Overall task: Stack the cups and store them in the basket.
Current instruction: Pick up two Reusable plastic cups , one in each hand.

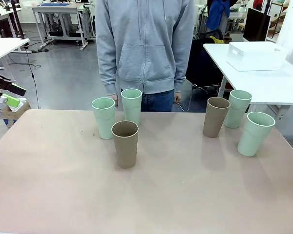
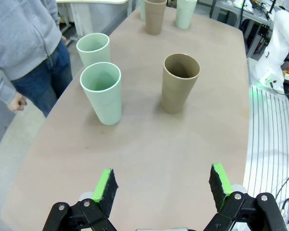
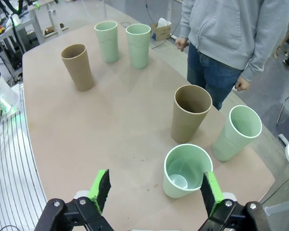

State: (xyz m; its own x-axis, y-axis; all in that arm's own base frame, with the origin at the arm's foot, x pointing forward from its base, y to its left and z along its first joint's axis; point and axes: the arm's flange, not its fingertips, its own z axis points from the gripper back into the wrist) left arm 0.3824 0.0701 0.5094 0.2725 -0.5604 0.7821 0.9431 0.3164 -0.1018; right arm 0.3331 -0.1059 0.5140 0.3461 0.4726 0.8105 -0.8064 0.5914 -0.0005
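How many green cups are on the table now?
4. Two left of centre, far side: outer cup, inner cup. Two at right: far cup, near cup. None seems hidden.

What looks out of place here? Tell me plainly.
All six cups stand upright, and nothing is spilled. One oddity: the basket sits on a separate white table at far right, not on the tan table with the cups.

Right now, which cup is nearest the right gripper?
The mint green cup just ahead of the right gripper; the tan cup and second mint cup stand farther off.
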